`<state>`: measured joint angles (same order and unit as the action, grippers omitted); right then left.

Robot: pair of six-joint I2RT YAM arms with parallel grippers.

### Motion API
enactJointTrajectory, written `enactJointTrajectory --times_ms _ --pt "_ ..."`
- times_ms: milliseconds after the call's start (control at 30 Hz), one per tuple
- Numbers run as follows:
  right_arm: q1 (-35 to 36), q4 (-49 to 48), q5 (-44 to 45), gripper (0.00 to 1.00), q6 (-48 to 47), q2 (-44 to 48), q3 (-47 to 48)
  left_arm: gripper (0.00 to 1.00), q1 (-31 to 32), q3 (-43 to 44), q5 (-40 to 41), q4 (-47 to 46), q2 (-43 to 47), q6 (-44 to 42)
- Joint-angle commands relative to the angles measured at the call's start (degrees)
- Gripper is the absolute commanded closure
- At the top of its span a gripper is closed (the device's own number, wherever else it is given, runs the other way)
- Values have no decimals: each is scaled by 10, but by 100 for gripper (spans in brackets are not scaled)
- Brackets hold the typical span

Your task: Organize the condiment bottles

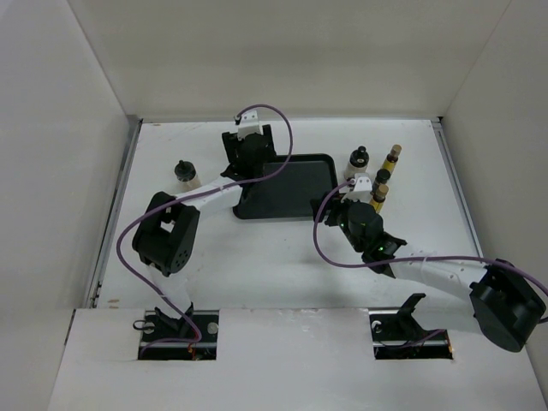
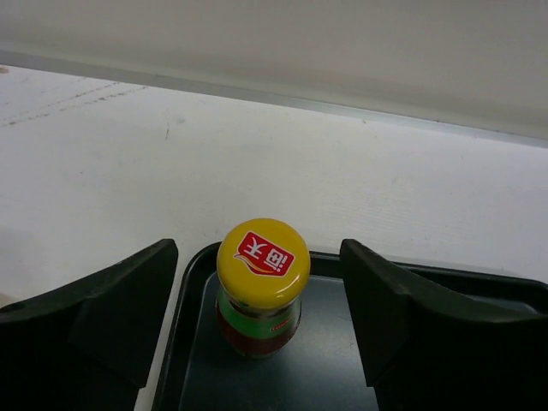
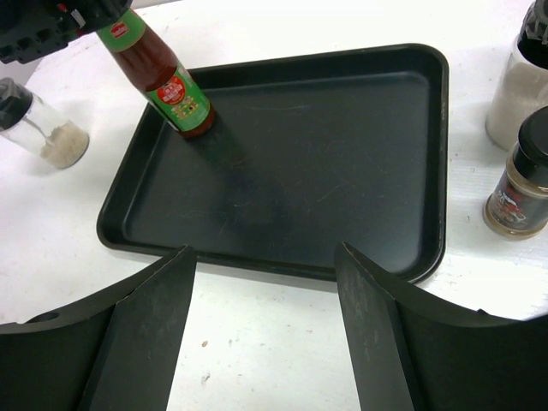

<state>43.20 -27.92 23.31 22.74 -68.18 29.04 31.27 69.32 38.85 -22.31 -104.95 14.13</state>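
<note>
Yellow-capped sauce bottle (image 2: 257, 321) stands upright in the black tray's (image 3: 282, 261) far left corner, between your left end effector's (image 2: 259, 255) wide-apart fingers (image 2: 111, 317), not touching them. Rise straight up so you don't tip it. Your right end effector (image 3: 264, 253) is apart too, holding nothing. On the desk (image 1: 257, 253) wait one clear shaker (image 3: 43, 128) and maybe four other bottles (image 1: 360, 160).

A white table (image 1: 282, 257) filled the enclosure, its surface matte and faintly scuffed. A plain white back wall (image 1: 282, 51) rose behind it, with a left panel (image 1: 51, 154) and a right panel (image 1: 505, 111) closing the sides. A white board (image 1: 291, 360) with two rectangular cut-outs covered the near edge. Light was even, shadows soft
</note>
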Motion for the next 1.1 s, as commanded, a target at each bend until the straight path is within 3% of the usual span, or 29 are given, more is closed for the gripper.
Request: enactJointTrajectory --times_ms 0,100,267,467,667,1067 --pt "1 -34 -3 27 6 11 1 19 3 -4 7 -35 55 -1" --pt "0 -36 -3 27 6 9 1 12 10 -1 10 9 102 0" --pt "-1 -36 -2 25 5 2 2 10 4 -55 23 84 216 47" --pt "1 -37 -1 21 7 15 -1 11 -77 -165 21 160 295 157" --pt "1 -34 -4 15 7 1 5 15 -171 -193 19 168 255 180" --pt "14 -30 -5 4 -2 -41 24 17 -227 -111 -5 154 114 164"
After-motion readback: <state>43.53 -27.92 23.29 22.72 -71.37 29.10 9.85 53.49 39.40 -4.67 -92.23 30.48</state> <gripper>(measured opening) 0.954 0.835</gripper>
